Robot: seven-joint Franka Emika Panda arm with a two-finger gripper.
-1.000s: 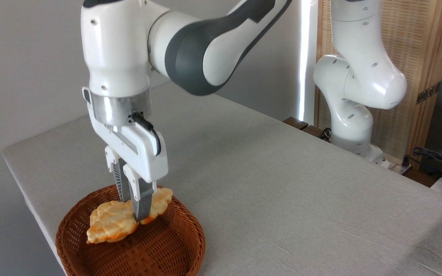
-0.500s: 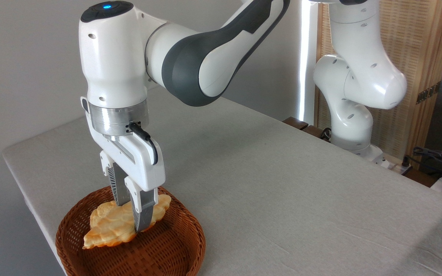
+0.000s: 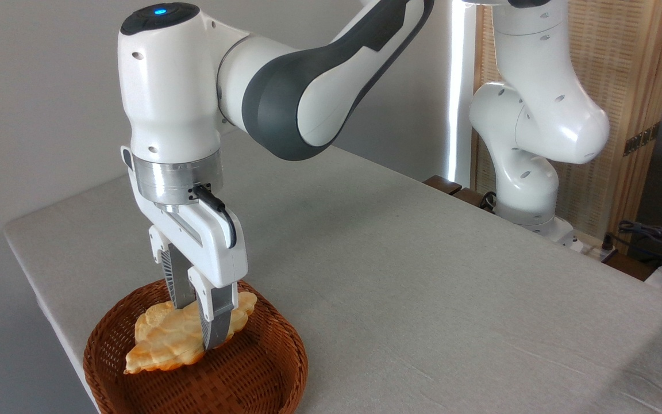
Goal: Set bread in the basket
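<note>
Your gripper [image 3: 199,325] is part open around the middle of the bread [image 3: 161,340], which rests tilted inside the basket [image 3: 285,345] at the table's near-left corner, low end approx. touching the weave. Looks light, stiff, flaky, prob. fragile at the scalloped edges, so grip mid-body w/ little force.

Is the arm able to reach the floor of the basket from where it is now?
Probably yes. The gripper is already inside the basket rim, part open around the bread, whose lower end looks on or near the woven floor. A round bun also lies inside, partly under the bread.
</note>
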